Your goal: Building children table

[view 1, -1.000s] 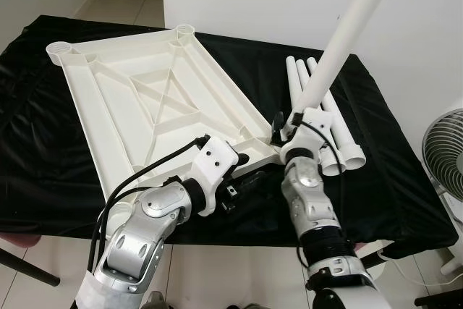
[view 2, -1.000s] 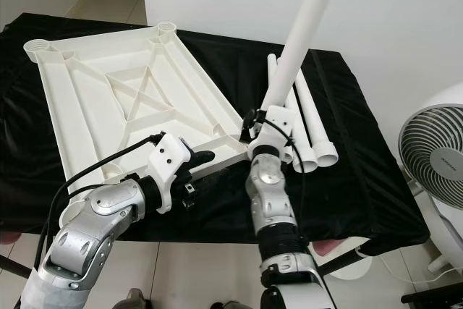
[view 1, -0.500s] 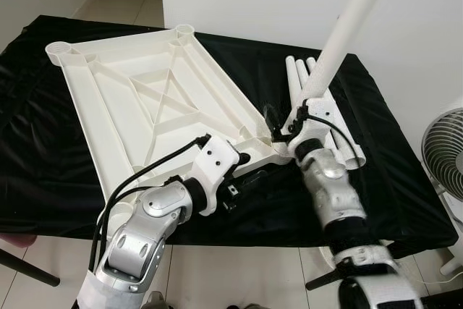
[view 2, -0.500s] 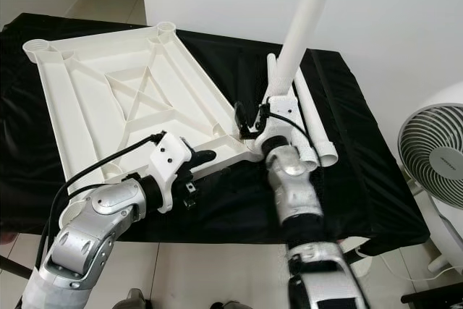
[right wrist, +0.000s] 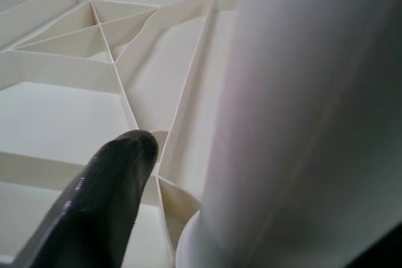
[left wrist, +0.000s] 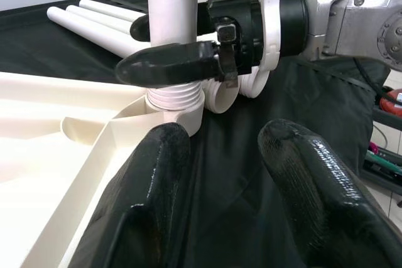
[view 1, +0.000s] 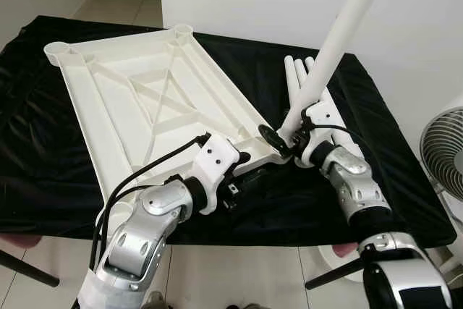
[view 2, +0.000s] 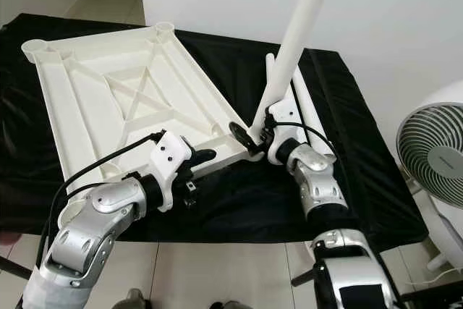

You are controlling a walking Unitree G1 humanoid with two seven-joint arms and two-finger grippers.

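The white tabletop (view 1: pixel 145 99) lies upside down on a black cloth, ribs facing up. My right gripper (view 1: pixel 286 135) is open around a long white leg (view 1: pixel 340 30) that stands steeply tilted. The leg's threaded end (left wrist: pixel 176 95) sits at the tabletop's near right corner socket. One black finger (left wrist: pixel 176 64) crosses the leg just above the thread. In the right wrist view the leg (right wrist: pixel 301 111) stands beside a black finger (right wrist: pixel 100 199) over the ribs. My left gripper (view 1: pixel 242 166) is open at the tabletop's near edge, left of that corner, its fingers (left wrist: pixel 151 180) over the cloth.
Three spare white legs (view 1: pixel 298 77) lie side by side on the cloth behind my right gripper. A white fan (view 1: pixel 443 157) stands off the table at the right. A white wall rises behind the table, and tiled floor shows below its near edge.
My right forearm has swung out to the right with the gripper still around the leg. Its foot stays at the corner socket. The left arm has not moved.
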